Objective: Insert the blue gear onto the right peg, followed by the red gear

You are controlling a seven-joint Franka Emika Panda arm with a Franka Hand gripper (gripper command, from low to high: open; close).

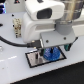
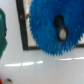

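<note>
The blue gear [image 2: 50,30] fills much of the wrist view as a bright toothed disc. A pale stub that may be the right peg [image 2: 62,33] shows inside its centre hole. In the exterior view the blue gear [image 1: 49,53] sits over the black-edged grey plate [image 1: 36,61], directly under my gripper [image 1: 48,50]. Dark finger parts hang on either side of the gear, and whether they touch it is unclear. The red gear doesn't show in the exterior view. A teal finger shows at the left edge of the wrist view.
The plate's black edge [image 2: 20,25] runs beside the gear on a white table [image 1: 20,72]. A teal gripper finger hangs just off the plate. A small red bit [image 2: 7,81] shows at the wrist view's edge. The arm's white body [image 1: 45,20] hides the back.
</note>
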